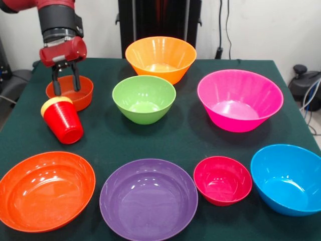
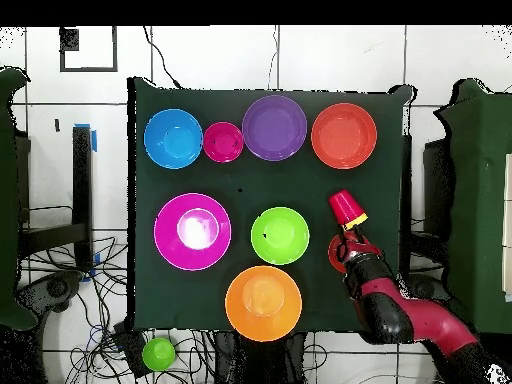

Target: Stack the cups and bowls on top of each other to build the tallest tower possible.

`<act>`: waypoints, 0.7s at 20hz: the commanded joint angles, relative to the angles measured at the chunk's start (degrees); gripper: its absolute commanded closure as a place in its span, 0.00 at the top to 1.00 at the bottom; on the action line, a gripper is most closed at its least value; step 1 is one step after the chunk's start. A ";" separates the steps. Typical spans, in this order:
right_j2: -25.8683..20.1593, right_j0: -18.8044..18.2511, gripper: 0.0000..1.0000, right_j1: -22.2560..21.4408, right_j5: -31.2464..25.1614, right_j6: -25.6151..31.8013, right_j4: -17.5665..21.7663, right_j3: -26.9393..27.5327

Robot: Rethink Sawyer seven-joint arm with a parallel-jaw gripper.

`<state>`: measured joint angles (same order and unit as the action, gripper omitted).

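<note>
Front view first. The gripper [image 1: 65,86] hangs at the upper left with its two black fingers [image 1: 55,85] spread apart and holding nothing, tips dipping over the small orange-red bowl [image 1: 70,92]. At about 6 o'clock from that bowl, just in front of it, the red cup [image 1: 63,121] lies tipped over with the yellow cup [image 1: 54,104] nested inside, only its rim showing. So no tower here, everything sits loose on the dark green table cover [image 1: 180,140].

The rest is spread around: green bowl [image 1: 144,99] near the middle, light orange bowl [image 1: 160,58] at 12 o'clock from it, magenta-pink bowl [image 1: 239,100] at 3 o'clock. The near row runs orange bowl [image 1: 46,190], purple bowl [image 1: 148,199], small crimson-pink bowl [image 1: 222,180], blue bowl [image 1: 288,178]. The green bowl sits near the cups but clear of them. Behind the table is a white wall with a black pedestal [image 1: 159,22] and some cables.

Overhead now. The arm [image 2: 400,315] comes in from 5 o'clock, and the gripper [image 2: 350,245] sits over the small bowl, which is mostly hidden. The red cup [image 2: 347,208] lies at 12 o'clock from it. Green bowl [image 2: 280,235] is at 9 o'clock from the gripper, well apart. The floor is white tile with cables, and a small green ball-like thing [image 2: 158,353] lies off the table at 7 o'clock.
</note>
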<state>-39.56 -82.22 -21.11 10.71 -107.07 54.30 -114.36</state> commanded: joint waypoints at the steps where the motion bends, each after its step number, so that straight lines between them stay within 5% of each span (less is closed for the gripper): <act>1: 3.37 4.93 1.00 4.48 -1.92 -4.17 2.80 4.81; 14: 4.86 5.94 1.00 6.46 -1.77 -2.27 5.05 7.44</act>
<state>-37.32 -79.48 -16.99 12.39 -107.07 54.37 -114.18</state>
